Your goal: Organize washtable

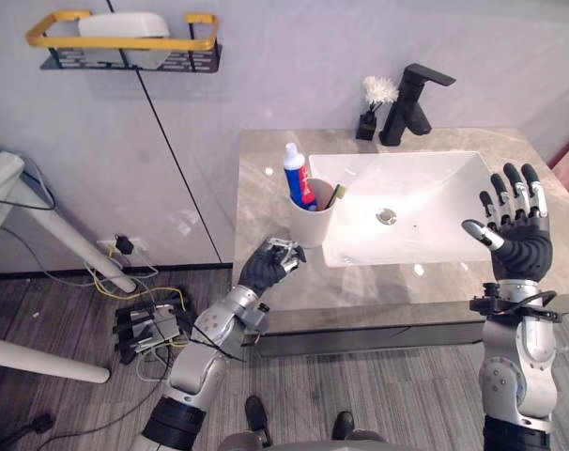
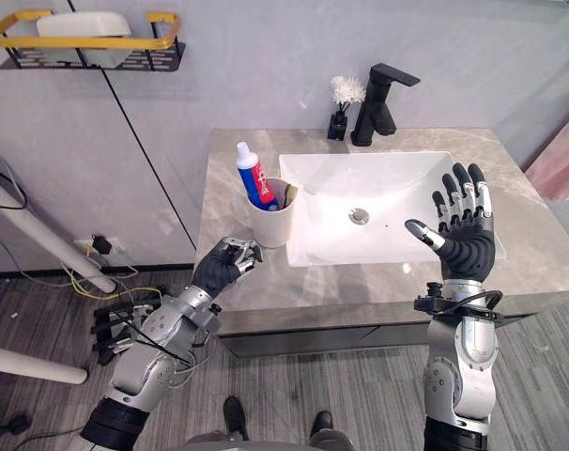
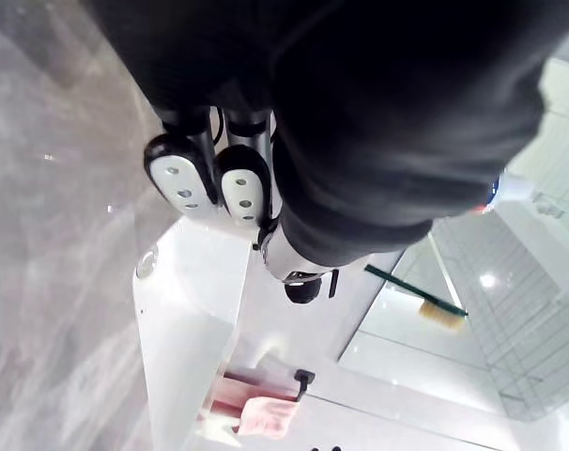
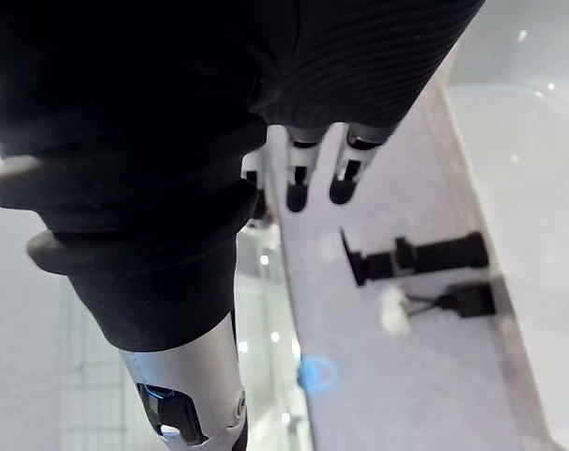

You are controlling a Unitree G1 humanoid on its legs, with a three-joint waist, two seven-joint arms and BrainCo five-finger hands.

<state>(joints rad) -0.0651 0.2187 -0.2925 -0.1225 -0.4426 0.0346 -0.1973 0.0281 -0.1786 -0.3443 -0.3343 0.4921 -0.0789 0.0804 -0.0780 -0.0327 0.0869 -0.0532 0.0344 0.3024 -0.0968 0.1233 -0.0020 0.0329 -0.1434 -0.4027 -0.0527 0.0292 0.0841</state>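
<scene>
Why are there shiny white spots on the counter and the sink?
Left eye view: light glints off the polished counter left of the cup and off the sink at its front rim. Right eye view: same glints, since both surfaces are glossy.

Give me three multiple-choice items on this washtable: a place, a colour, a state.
1. Where is the white cup? A in the sink; B on the counter beside it; C on the shelf.
2. Colour of the faucet? A black; B gold; C white.
3. State of the right hand? A shut on the cup; B shut on the faucet; C open.
B: it stands at the sink's left rim. A: all black. C: fingers straight, holding nothing.
</scene>
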